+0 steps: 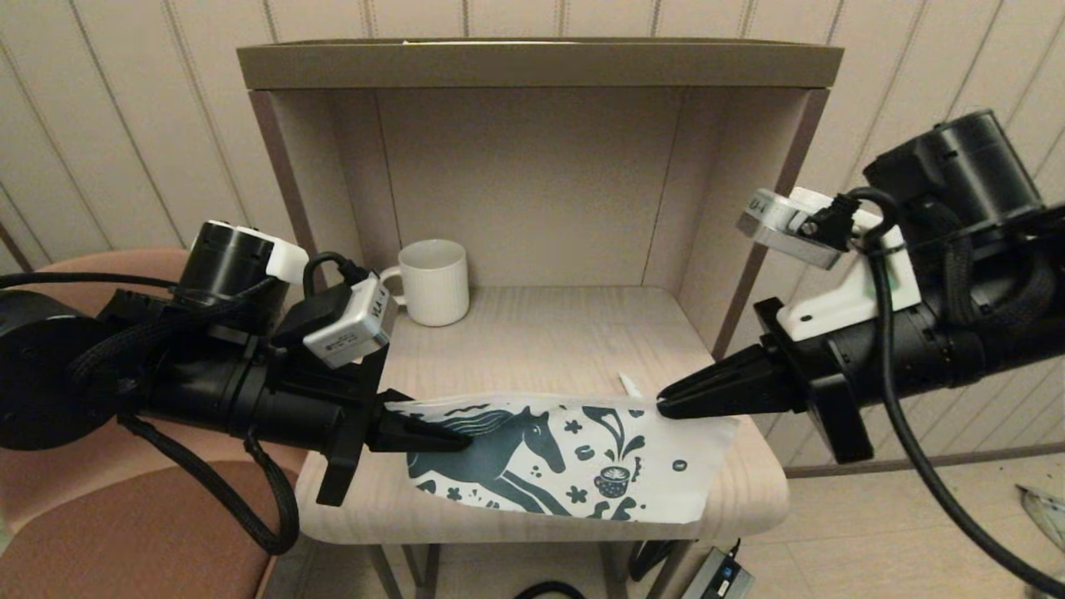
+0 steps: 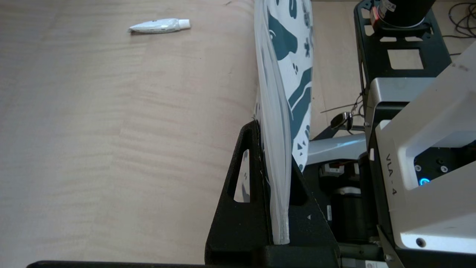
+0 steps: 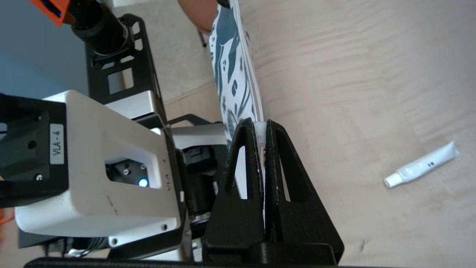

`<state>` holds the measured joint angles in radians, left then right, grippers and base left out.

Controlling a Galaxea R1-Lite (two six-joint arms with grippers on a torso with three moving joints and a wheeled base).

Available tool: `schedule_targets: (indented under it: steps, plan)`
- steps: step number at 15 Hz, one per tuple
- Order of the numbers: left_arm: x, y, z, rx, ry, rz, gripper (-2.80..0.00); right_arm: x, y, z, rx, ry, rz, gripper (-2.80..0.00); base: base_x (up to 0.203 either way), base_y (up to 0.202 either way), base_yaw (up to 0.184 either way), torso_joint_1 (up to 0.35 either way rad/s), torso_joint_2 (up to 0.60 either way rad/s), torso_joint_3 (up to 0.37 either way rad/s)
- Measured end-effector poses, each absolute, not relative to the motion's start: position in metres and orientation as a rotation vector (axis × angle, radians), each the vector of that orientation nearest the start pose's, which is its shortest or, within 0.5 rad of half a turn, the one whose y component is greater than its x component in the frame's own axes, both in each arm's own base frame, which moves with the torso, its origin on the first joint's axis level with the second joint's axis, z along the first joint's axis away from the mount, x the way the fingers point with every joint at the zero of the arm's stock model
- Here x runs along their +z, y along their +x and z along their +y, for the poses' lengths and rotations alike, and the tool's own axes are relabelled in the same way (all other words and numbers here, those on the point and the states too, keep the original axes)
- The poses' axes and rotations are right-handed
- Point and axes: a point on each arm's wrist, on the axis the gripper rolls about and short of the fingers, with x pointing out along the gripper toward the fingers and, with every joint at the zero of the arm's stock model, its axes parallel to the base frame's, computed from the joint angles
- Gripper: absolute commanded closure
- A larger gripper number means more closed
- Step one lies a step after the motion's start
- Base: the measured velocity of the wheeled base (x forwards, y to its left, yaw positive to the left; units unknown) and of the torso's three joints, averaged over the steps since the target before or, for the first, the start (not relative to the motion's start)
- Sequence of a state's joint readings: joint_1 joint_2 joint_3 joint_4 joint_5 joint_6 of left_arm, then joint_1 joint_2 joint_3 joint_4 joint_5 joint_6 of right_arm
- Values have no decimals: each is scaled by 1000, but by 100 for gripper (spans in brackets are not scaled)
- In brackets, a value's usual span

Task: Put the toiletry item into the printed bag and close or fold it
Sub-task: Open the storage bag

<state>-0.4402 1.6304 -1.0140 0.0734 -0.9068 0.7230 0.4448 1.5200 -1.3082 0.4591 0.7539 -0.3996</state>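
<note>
The printed bag [image 1: 574, 487], white with a teal horse, hangs stretched between both grippers just above the table's front edge. My left gripper [image 1: 459, 439] is shut on the bag's left end, and in the left wrist view the bag [image 2: 293, 56] stands edge-on between the black fingers of that gripper [image 2: 273, 149]. My right gripper [image 1: 663, 405] is shut on the bag's upper right edge, pinching a small white tab in the right wrist view [image 3: 262, 124]. The toiletry item [image 1: 630, 384], a small white tube, lies on the table just behind the bag, and both wrist views show it lying apart from the bag [image 2: 160, 26] [image 3: 420, 165].
A white ribbed mug [image 1: 433, 281] stands at the back left of the wooden table [image 1: 532, 341]. Beige side and back walls [image 1: 532, 183] with a top shelf enclose the table. A pink chair [image 1: 100, 516] sits at the left. Cables and a power adapter lie on the floor below.
</note>
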Motion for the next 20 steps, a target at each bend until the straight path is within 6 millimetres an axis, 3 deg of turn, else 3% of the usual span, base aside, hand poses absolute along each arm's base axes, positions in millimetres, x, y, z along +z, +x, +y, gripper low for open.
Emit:
schedule_targets:
  steps: [8,13,14,16,17,20]
  plan:
    - [199,243,-134,-1474,414,225,0,274,202,101,1222,-217,458,0,0,0,0,0,0,0]
    - [199,242,-134,-1474,414,228,0,277,202,100,1217,-224,425,0,0,0,0,0,0,0]
    - [199,242,-134,-1474,414,228,0,277,202,101,1218,-225,422,-280,0,0,0,0,0,0]
    - [198,242,-134,-1474,413,229,0,274,203,102,1222,-227,415,-280,0,0,0,0,0,0]
    - [198,242,-134,-1474,413,230,0,274,205,103,1225,-228,404,0,0,0,0,0,0,0]
    - [198,242,-134,-1476,413,229,0,271,207,105,1233,-224,409,0,0,0,0,0,0,0]
